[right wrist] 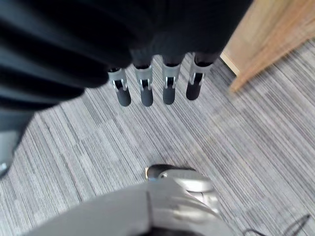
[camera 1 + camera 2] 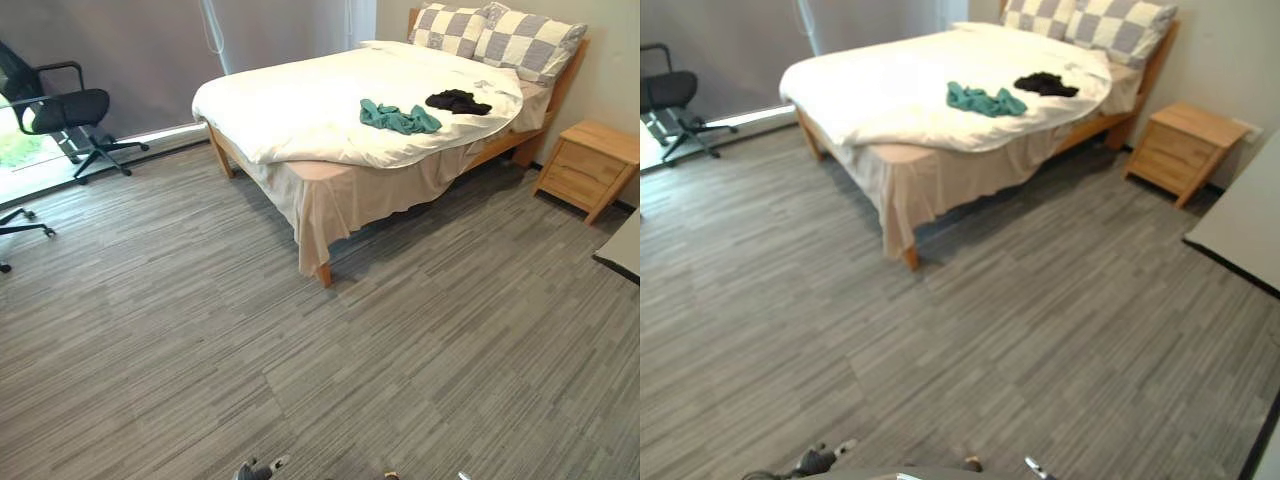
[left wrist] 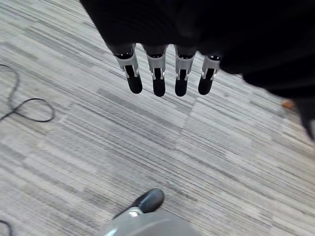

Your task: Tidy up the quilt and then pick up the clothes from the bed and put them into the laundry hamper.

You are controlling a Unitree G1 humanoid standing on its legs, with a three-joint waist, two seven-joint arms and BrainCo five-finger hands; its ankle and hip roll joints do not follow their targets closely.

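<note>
Bedroom with grey striped plank floor (image 2: 300,350); wooden bed (image 2: 325,272) standing well ahead of us, its white quilt (image 2: 310,105) spread but rumpled toward the near corner. On the quilt: teal garment (image 2: 398,118), black garment (image 2: 458,101) just beyond it toward the checked pillows (image 2: 500,35). Wooden nightstand (image 2: 590,165) right of the bed, office chair (image 2: 60,110) far left. Left robot hand (image 3: 162,73) and right robot hand (image 1: 157,83) hang over the floor, fingers straight, empty; clothes lie forward and slightly right, so the right arm seems nearer. No hamper identified, no legible writing.

Two checked pillows (image 2: 497,35) sit at one o'clock, a nightstand (image 2: 588,166) at two, an office chair (image 2: 60,108) at ten.
</note>
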